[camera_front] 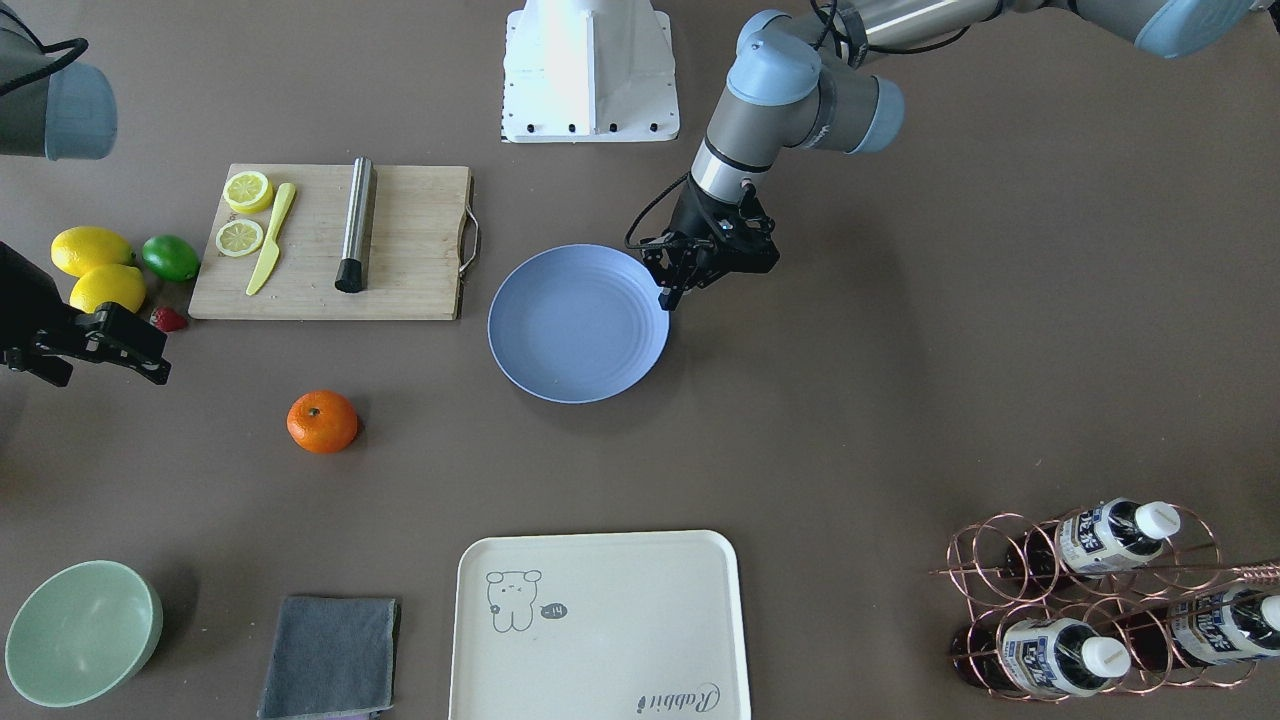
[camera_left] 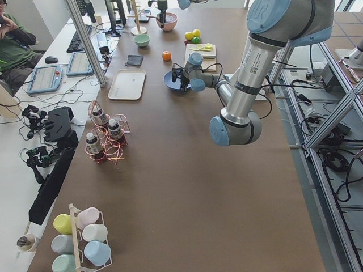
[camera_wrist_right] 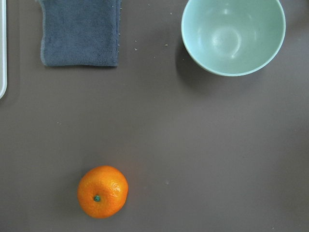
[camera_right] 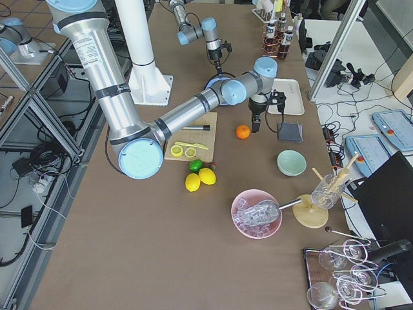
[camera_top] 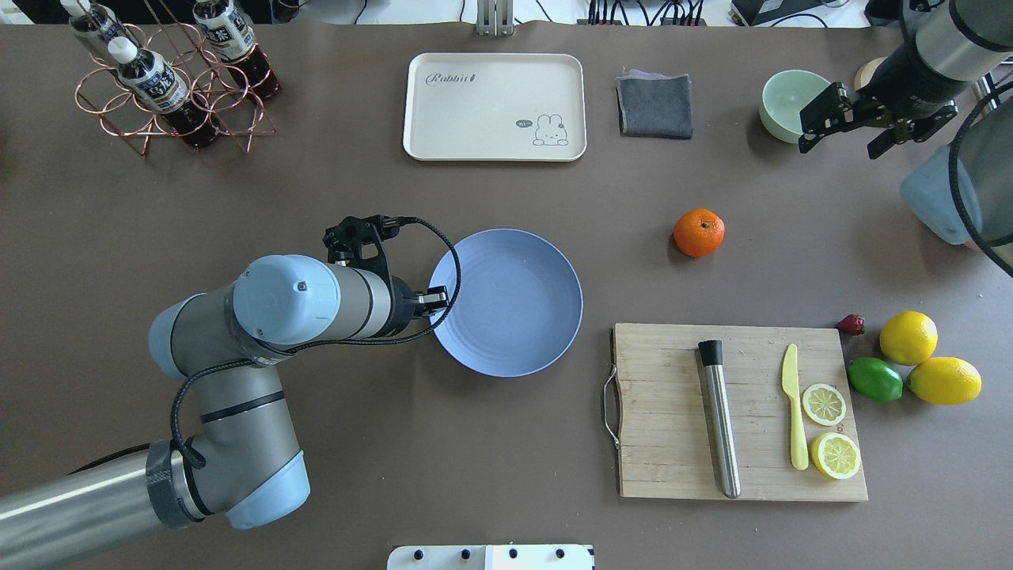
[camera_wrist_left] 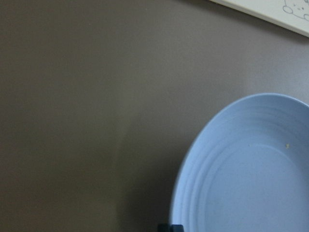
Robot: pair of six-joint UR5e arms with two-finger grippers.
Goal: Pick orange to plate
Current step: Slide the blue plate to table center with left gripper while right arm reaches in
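Note:
The orange (camera_front: pixel 322 421) (camera_top: pixel 699 232) lies alone on the brown table, between the plate and the mint bowl, with nothing touching it. It also shows low and left in the right wrist view (camera_wrist_right: pixel 103 191). The empty periwinkle plate (camera_front: pixel 580 325) (camera_top: pixel 506 301) (camera_wrist_left: pixel 251 179) is held just above mid-table. My left gripper (camera_front: pixel 668 293) (camera_top: pixel 437 301) is shut on the plate's rim on the side away from the orange. My right gripper (camera_top: pixel 839 149) (camera_front: pixel 108 378) hangs open and empty above the table near the bowl, well off to the side of the orange.
A wooden board (camera_top: pixel 740 412) carries a steel tube, a yellow knife and lemon slices. Two lemons (camera_top: pixel 908 337), a lime (camera_top: pixel 875 378) and a strawberry lie beside it. A cream tray (camera_top: pixel 495 107), a grey cloth (camera_top: pixel 654 104), a mint bowl (camera_top: pixel 787 95) and a bottle rack (camera_top: pixel 170 79) line the far edge.

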